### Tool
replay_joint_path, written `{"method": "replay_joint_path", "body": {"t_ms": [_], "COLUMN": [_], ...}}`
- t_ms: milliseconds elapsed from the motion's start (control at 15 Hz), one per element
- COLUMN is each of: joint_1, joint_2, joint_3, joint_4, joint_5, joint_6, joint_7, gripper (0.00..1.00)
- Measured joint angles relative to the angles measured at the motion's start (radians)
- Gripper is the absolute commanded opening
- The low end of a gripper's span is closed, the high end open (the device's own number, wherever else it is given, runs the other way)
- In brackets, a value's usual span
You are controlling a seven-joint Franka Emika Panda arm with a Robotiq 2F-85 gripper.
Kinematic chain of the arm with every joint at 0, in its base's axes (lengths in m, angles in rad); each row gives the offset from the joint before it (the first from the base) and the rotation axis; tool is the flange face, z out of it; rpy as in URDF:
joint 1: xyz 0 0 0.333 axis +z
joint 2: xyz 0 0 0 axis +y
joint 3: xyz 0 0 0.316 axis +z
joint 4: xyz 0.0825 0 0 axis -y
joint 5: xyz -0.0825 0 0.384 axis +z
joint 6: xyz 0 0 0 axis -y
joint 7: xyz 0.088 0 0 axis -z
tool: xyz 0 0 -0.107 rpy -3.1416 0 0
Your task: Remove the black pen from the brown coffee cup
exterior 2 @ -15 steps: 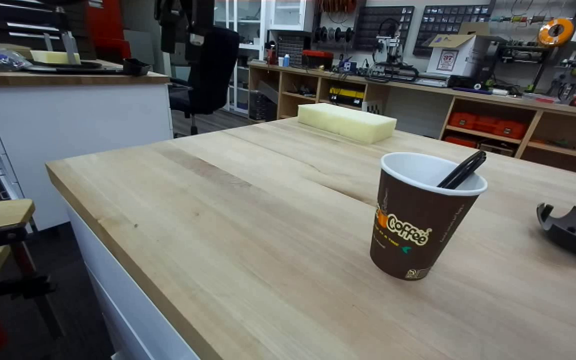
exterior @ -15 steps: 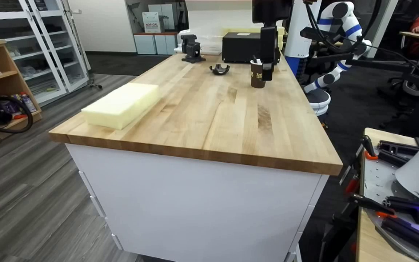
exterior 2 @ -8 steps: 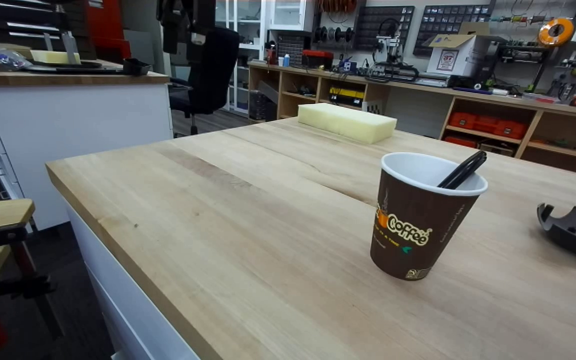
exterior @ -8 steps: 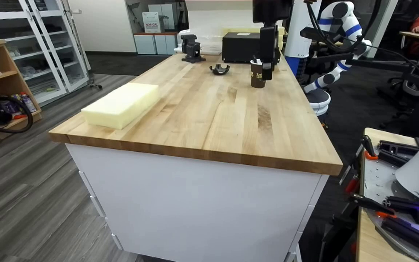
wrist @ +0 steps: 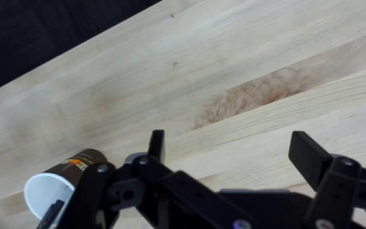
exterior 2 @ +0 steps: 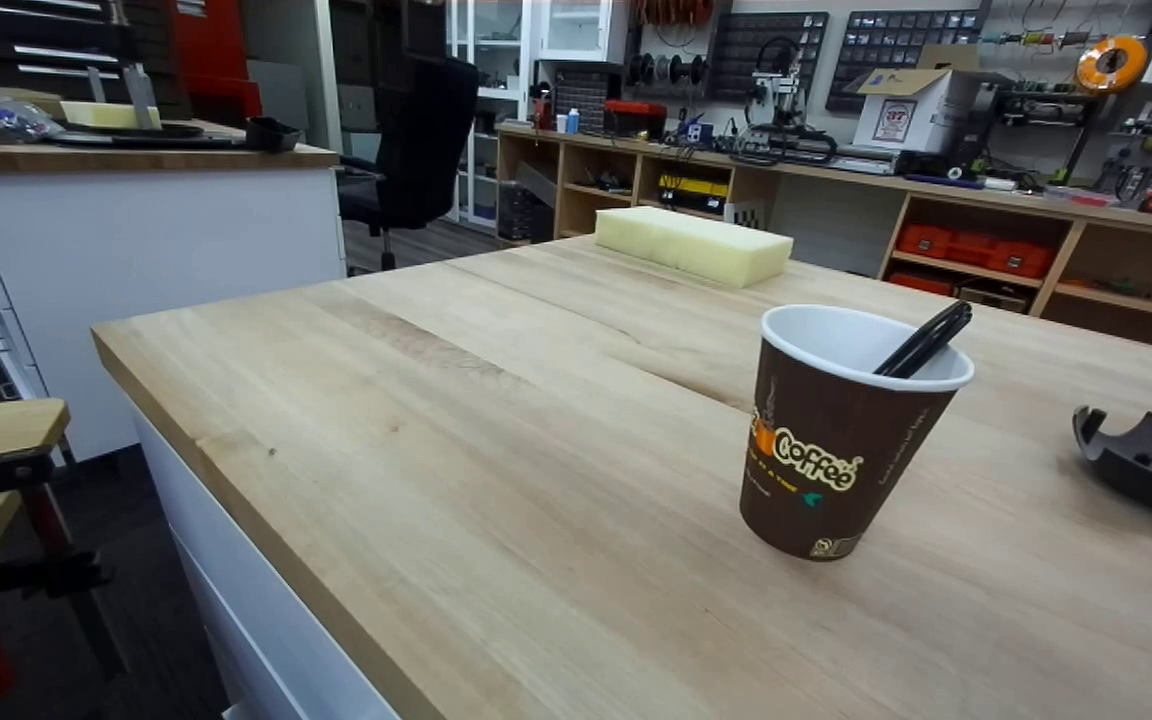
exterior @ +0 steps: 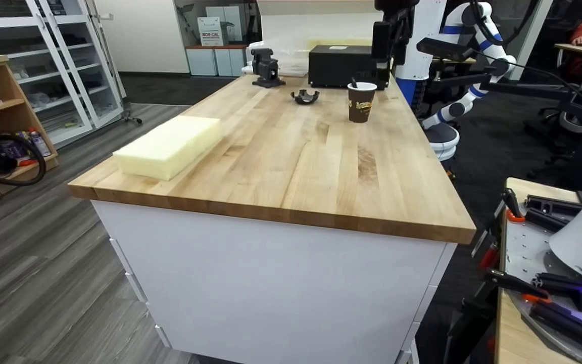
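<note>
Found inside the brown coffee cup: the black pen

Observed the pen tilted, with upper end past the white rim in both exterior views and lower part hidden inside the cup. Recorded the cup as upright on the wooden tabletop, set in from the nearest long edge by a strip of wood.

Checked the gripper: spread wide, with wood showing between the fingertips. Seen above the tabletop in an exterior view, covering part of the black box. Noted at lower left in the wrist view: the cup, partly covered by the gripper's linkage (gap in depth not readable there).

Traced that long edge across the upper left of the wrist view, with dark floor beyond and wood between edge and fingertips. Logged for room: a long run of wood from the cup to the near end edge. Located the yellow foam block well apart from the cup, along the opposite side. Listed a curved black part near the cup, with wood between.
</note>
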Motion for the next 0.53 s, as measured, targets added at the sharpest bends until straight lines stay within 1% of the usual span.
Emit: {"method": "replay_joint_path", "body": {"t_ms": [133,267,533], "joint_1": [-0.033,-0.061,-0.105], "joint_2": [-0.017,-0.017,0.040], "joint_3": [-0.027,-0.059,-0.116], "joint_4": [0.000,0.005,0.045], "joint_5": [-0.024,-0.039,-0.073], "joint_6": [0.010,0.048,0.147], "joint_7": [0.004,0.002,-0.020], "gripper": [1.00,1.00,1.00]}}
